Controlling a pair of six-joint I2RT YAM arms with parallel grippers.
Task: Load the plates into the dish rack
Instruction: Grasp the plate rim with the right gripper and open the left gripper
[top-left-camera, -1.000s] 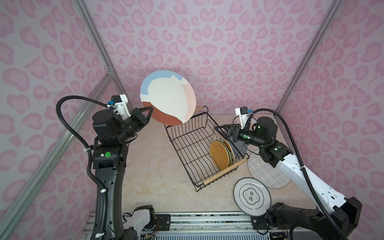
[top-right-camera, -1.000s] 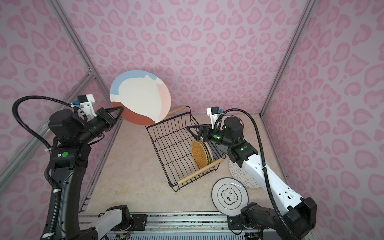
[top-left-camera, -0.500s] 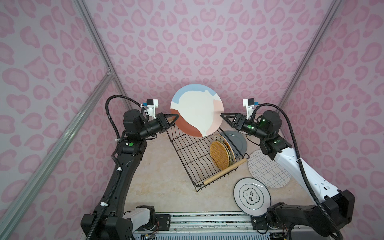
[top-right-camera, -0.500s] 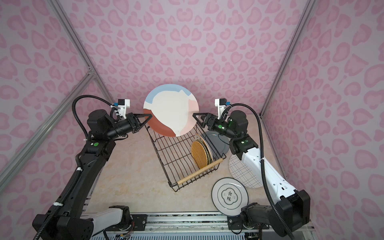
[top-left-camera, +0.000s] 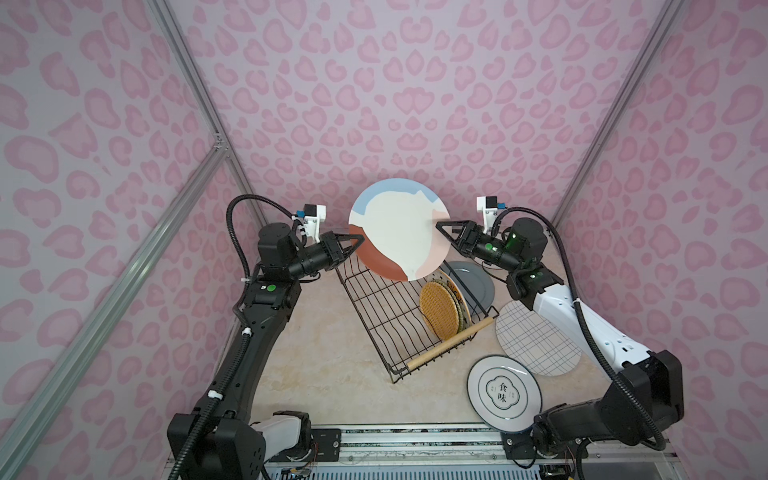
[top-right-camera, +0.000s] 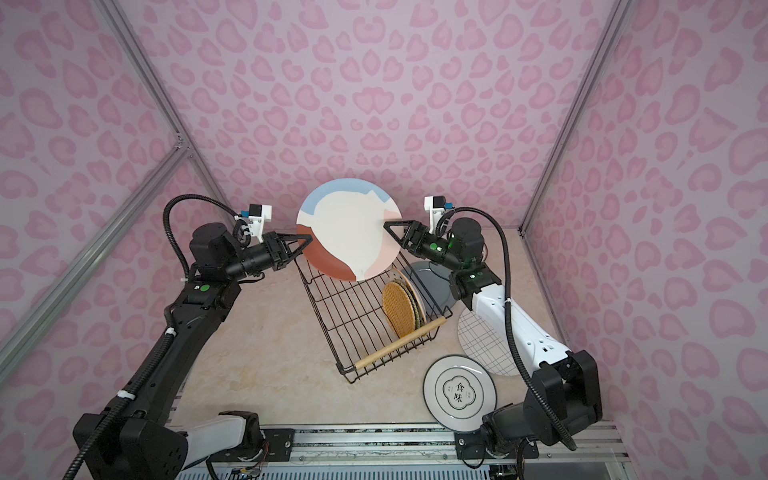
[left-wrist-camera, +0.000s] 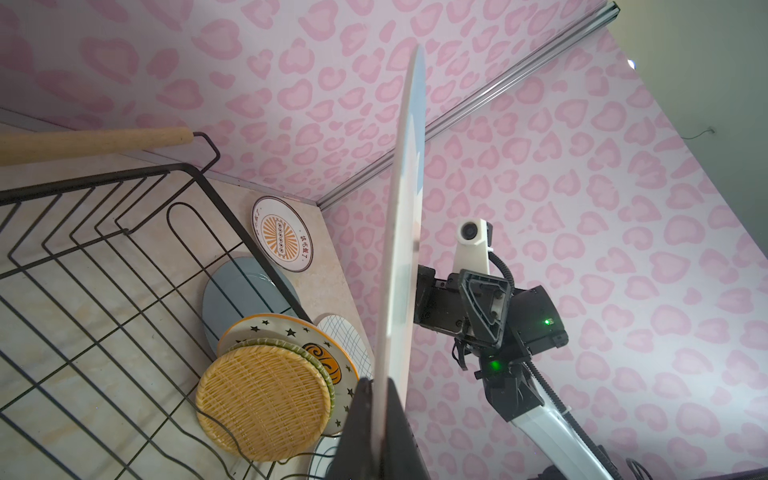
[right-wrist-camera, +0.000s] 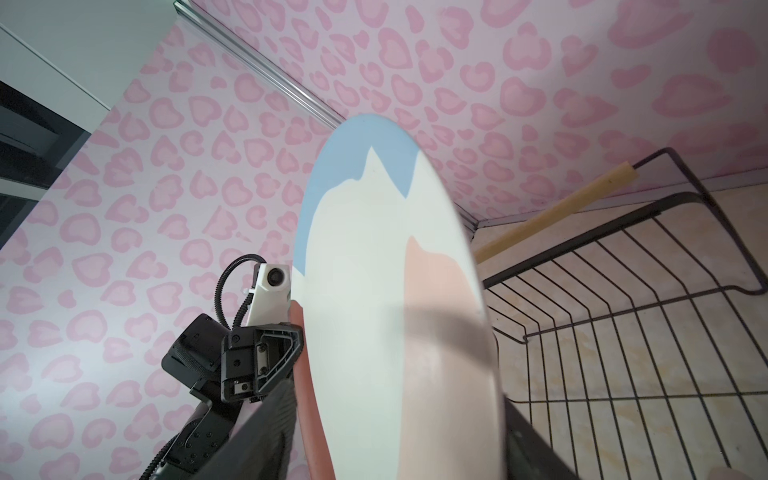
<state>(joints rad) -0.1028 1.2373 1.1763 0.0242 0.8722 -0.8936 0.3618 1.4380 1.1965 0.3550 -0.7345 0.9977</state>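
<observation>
Right now the big plate (top-left-camera: 399, 228) hangs on edge in the air over the far end of the rack (top-left-camera: 451, 342). In both top views its cream face shows, with blue, rust and peach patches. My left gripper (top-left-camera: 360, 241) is clamped tight on the rust part of the rim. In the left wrist view the thin edge runs straight out from between my closed fingers (left-wrist-camera: 357, 424). My right gripper (top-left-camera: 439, 226) has the opposite, peach side of the rim between its jaws. They stand apart, one on each face, and I cannot tell whether either one touches the plate.

The rack sits skewed on the table (top-left-camera: 324, 353). Its far handle (right-wrist-camera: 552, 216) lies behind the big plate and is hidden in the top views. In the rack's near right corner a woven plate (top-left-camera: 440, 309) stands on edge, with a second woven one and the star plate (left-wrist-camera: 291, 328) packed behind it.

Outside the rack, the grey plate (top-left-camera: 473, 282) lies flat just beside the rack's right side, below my right gripper. The grid plate (top-left-camera: 536, 340) lies next to it, partly under my right arm (top-left-camera: 582, 328). The character plate (top-left-camera: 503, 392) lies nearest the front. The sunburst plate (left-wrist-camera: 281, 234) lies in the far corner and shows only in the left wrist view.
</observation>
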